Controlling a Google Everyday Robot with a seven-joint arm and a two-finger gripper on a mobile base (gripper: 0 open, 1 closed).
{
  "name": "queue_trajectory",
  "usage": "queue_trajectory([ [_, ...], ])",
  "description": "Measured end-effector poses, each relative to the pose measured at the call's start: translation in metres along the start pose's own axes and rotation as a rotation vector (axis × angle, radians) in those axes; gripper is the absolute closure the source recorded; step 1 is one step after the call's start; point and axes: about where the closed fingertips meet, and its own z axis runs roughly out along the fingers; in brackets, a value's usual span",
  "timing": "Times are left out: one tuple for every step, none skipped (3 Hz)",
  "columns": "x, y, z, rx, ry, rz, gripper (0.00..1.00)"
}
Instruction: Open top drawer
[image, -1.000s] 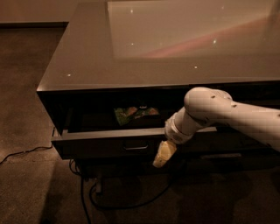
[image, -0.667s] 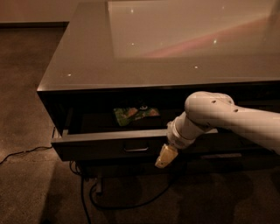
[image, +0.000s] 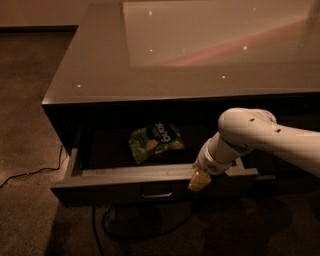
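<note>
The top drawer (image: 115, 192) of a dark cabinet stands pulled well out toward the camera. Its small metal pull (image: 156, 194) sits at the centre of the front. A green snack bag (image: 155, 142) lies inside on the drawer floor. My gripper (image: 199, 181) hangs on the end of the white arm (image: 250, 137), which comes in from the right. It sits at the drawer front's top edge, to the right of the pull and just off the bag's right side.
The cabinet's glossy top (image: 175, 55) overhangs the drawer's rear part. A lower drawer front (image: 280, 182) shows behind the arm at the right. Black cables (image: 145, 230) loop on the floor under the cabinet, and one trails off left (image: 25, 175).
The top drawer has slid further out toward the camera, carrying the snack bag with it. My gripper has moved a little right and down along the drawer front.
</note>
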Motion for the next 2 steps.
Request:
queue_trajectory([
  [0.002, 0.003, -0.002, 0.0, 0.0, 0.0, 0.88],
  [0.013, 0.012, -0.003, -0.003, 0.012, 0.03, 1.0],
])
